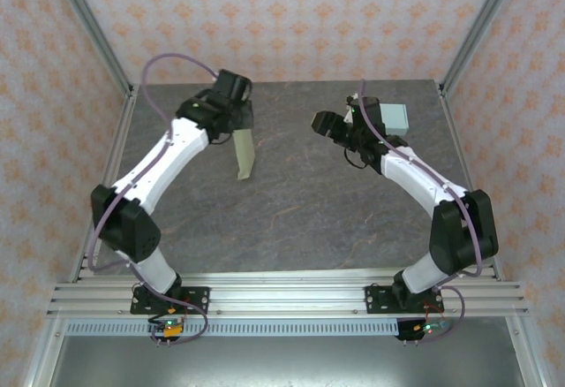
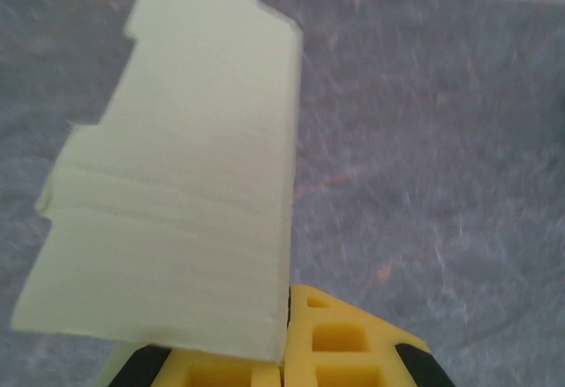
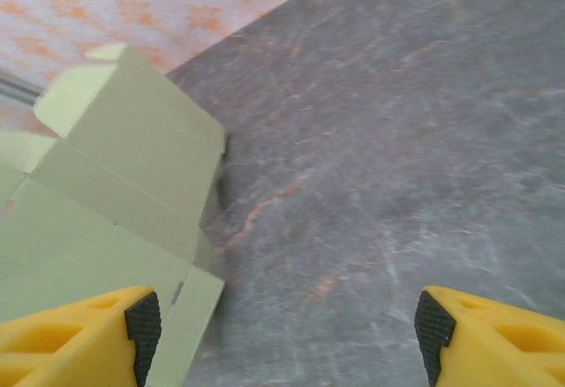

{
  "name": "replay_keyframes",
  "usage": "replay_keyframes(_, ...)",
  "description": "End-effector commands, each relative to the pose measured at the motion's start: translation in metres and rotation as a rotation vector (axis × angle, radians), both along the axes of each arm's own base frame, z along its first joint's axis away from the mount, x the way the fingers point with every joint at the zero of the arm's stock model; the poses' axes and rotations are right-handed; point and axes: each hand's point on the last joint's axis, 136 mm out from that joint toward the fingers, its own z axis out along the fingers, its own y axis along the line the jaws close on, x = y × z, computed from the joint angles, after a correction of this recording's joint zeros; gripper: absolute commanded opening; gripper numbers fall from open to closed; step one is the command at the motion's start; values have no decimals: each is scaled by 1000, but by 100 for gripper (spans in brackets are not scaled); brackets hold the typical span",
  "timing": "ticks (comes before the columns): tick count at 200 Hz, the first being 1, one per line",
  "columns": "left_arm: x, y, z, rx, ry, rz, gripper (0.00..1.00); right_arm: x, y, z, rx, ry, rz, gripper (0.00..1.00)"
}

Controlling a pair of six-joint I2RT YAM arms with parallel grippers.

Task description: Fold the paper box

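The paper box [image 1: 245, 154] is a flat, pale green cardboard blank hanging on edge over the left middle of the table. My left gripper [image 1: 233, 113] is shut on its upper end. In the left wrist view the box [image 2: 177, 184] stretches away from the yellow fingertips [image 2: 335, 343], and the left gripper [image 2: 287, 356] pinches its near edge. My right gripper [image 1: 325, 124] stands open to the right of the box, apart from it. In the right wrist view the box's flaps [image 3: 115, 193] sit at the left, just past the left finger [image 3: 79, 334]; the right gripper [image 3: 287, 334] has nothing between its pads.
A small pale blue box [image 1: 395, 119] rests at the back right of the dark stone-patterned table [image 1: 291, 219], just behind the right arm. Aluminium frame posts [image 1: 93, 34] and patterned walls bound the table on three sides.
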Motion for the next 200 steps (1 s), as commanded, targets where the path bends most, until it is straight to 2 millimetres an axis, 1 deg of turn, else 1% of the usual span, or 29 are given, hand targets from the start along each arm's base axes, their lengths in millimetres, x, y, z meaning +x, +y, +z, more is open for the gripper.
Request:
replay_keyframes(1, -10, -15, -7, -21, 47, 1, 6, -7, -19, 5, -66, -34, -45, 77)
replay_keyframes(11, -10, -19, -6, -47, 43, 16, 6, -14, -6, 7, -55, -71, 49, 77)
replay_keyframes(22, -8, -17, -2, -74, 29, 61, 6, -24, 8, 10, -80, -148, 158, 77)
replay_keyframes(33, -6, -7, 6, -89, 10, 155, 6, -40, 28, 12, -116, -257, 303, 77)
replay_keyframes(38, -6, -2, 10, -90, 3, 192, 6, -47, 37, 17, -136, -316, 360, 77)
replay_keyframes(44, -6, 4, 17, -99, -8, 247, 3, -56, 44, 16, -170, -354, 404, 79)
replay_keyframes(50, -8, 10, 22, -109, -15, 301, 0, -61, 51, 17, -200, -386, 433, 80)
replay_keyframes(66, -11, 19, 35, -150, -30, 403, 0, -72, 70, 18, -207, -432, 488, 81)
replay_keyframes(75, -13, 23, 38, -184, -32, 460, 0, -77, 81, 19, -189, -462, 500, 81)
replay_keyframes(92, -15, 21, 41, -260, -25, 516, 0, -88, 104, 23, -143, -544, 511, 82)
replay_keyframes(106, -18, 22, 41, -298, -12, 568, 0, -104, 130, 31, -104, -631, 559, 83)
replay_keyframes(115, -18, 21, 41, -311, -9, 583, 0, -104, 137, 32, -128, -654, 545, 83)
replay_keyframes(125, -18, 21, 41, -322, -3, 602, 0, -99, 142, 31, -173, -657, 515, 83)
replay_keyframes(142, -20, 22, 42, -334, 0, 625, 0, -83, 139, 26, -250, -659, 452, 83)
replay_keyframes(154, -21, 22, 41, -341, 6, 631, 0, -78, 144, 23, -285, -682, 470, 84)
replay_keyframes(159, -21, 22, 42, -346, 7, 636, 0, -79, 149, 23, -284, -692, 502, 84)
replay_keyframes(172, -22, 23, 41, -348, 13, 651, 0, -93, 171, 20, -262, -722, 648, 83)
replay_keyframes(187, -22, 23, 40, -353, 14, 659, 0, -101, 187, 21, -237, -728, 708, 82)
replay_keyframes(200, -22, 23, 39, -359, 16, 671, 0, -104, 195, 19, -223, -722, 724, 82)
